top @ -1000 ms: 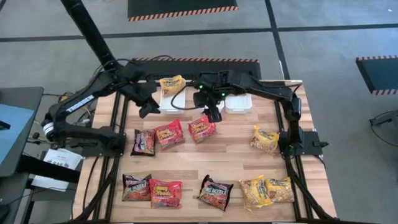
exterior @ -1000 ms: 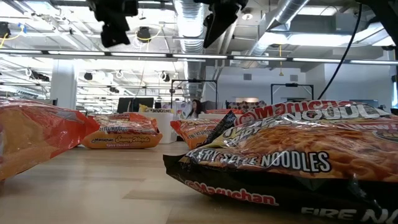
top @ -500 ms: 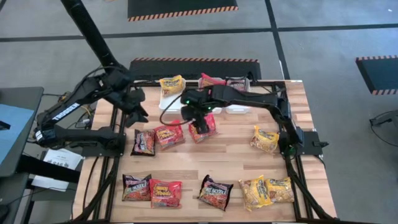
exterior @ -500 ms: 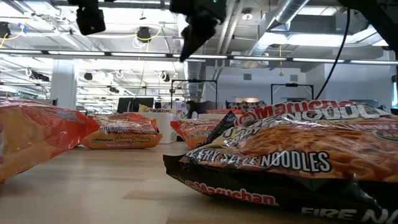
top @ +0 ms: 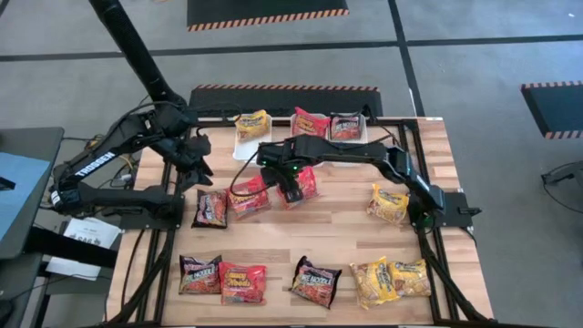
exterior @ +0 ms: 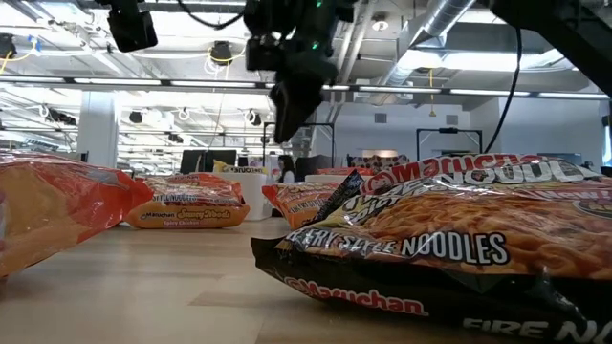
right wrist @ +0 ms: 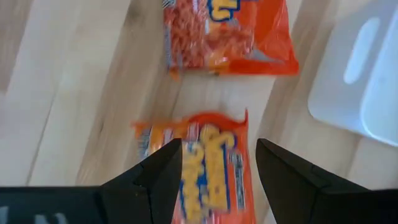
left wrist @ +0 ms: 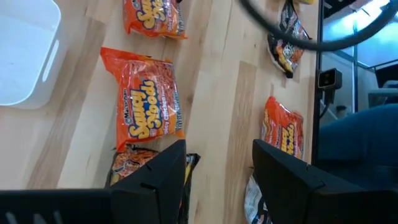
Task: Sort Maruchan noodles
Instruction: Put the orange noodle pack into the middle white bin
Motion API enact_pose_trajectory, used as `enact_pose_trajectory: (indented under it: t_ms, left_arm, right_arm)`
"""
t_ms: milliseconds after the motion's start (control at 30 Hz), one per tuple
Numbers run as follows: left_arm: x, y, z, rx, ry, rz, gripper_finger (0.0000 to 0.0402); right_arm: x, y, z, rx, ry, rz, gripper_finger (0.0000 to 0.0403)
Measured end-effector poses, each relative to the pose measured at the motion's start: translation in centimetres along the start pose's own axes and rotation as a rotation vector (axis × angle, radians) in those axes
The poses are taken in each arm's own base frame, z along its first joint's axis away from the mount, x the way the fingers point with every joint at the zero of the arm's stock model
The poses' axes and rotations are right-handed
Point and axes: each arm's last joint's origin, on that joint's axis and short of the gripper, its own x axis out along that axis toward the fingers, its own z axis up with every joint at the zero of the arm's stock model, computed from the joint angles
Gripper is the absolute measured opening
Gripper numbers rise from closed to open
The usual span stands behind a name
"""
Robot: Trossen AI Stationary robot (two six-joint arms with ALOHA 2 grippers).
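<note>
While the left gripper (top: 202,170) waits with jaws apart near the table's (top: 337,237) left edge, the right gripper (top: 290,189) hangs, jaws apart and empty, over a red Maruchan packet (top: 299,185) mid-table. Other packets line the near edge; three sit in white bins (top: 246,146) at the far edge.

The glossy dark plastic packet (exterior: 449,244) nearest the low camera reads "Maruchan", "NOODLES" and "FIRE". The orange packet (exterior: 186,205) behind it reads "Maruchan".

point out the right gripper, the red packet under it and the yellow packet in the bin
right gripper (top: 290,189), high view, midway between its fingertips
red packet (top: 307,185), high view, its uncovered right half
yellow packet (top: 252,123), high view, middle of its face
</note>
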Motion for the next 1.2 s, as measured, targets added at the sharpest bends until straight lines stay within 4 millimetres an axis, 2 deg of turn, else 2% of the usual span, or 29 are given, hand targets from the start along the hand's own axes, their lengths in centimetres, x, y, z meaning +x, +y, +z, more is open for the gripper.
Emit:
enact_pose_trajectory:
  t_ms: [433,933,1067,1200]
  left_arm:
    - [0.0,0.3,0.0,0.000,0.008,0.081,0.0171]
    - [0.0,0.3,0.1,0.011,-0.002,0.083,0.0171]
    - [0.0,0.3,0.2,0.012,-0.006,0.092,0.0171]
    - [0.0,0.3,0.1,0.012,-0.006,0.101,0.0171]
  right_arm:
    - [2.8,0.8,-2.0,0.117,0.270,0.058,0.0230]
    - [6.5,1.3,-2.3,0.224,0.373,0.006,0.0228]
    - [6.5,1.6,-2.2,0.253,0.372,0.001,0.0203]
    - [6.6,1.8,-2.1,0.281,0.368,-0.005,0.0142]
